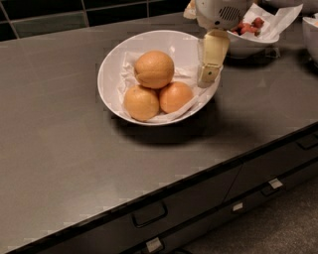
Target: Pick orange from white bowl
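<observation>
A broad, dark grey matte table [69, 129] fills the view, with a soft sheen of light on it. Behind it runs a wall of glossy black tiles [44, 9] with pale grout. Below the front edge sit dark drawer fronts [198, 208] with black loop handles [149, 214], above a grey floor [283, 233]. The gripper [208, 74] hangs over the table's far right part.

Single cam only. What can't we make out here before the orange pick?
All in the camera view:
- End effector, over the white bowl's right rim: its upper body is cut off by the top edge.
- The orange: its lower side is hidden by the two smaller oranges in front.
- Bowl floor: covered by crumpled paper and fruit.
- Berry bowl: partly behind the end effector.
- Dish at far right: cut by the frame edge.
</observation>
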`<state>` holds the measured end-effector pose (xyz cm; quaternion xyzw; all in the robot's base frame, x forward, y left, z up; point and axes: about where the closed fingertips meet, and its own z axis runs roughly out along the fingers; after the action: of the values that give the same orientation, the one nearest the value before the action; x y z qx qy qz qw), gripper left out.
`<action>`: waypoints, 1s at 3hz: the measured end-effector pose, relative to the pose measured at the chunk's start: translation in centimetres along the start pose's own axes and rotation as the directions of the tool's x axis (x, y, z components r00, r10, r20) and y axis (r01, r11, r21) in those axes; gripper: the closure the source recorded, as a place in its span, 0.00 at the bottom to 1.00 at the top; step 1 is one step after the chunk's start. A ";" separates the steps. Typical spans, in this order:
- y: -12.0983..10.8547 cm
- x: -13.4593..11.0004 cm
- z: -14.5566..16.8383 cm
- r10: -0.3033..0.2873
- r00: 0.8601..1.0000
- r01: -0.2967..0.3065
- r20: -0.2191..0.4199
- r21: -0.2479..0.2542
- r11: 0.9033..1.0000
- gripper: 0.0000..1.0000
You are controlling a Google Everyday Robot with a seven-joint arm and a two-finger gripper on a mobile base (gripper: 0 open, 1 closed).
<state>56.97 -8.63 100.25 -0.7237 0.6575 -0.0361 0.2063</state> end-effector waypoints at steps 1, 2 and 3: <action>-0.6 -1.9 1.6 -0.047 0.999 0.048 0.027 -0.026 0.999 0.00; -1.5 -5.5 3.7 -0.128 0.989 0.133 0.077 -0.066 0.989 0.00; -1.6 -5.9 4.0 -0.133 0.988 0.138 0.085 -0.062 0.988 0.00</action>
<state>59.00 -1.84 98.46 -0.7742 0.5989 0.0015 0.2050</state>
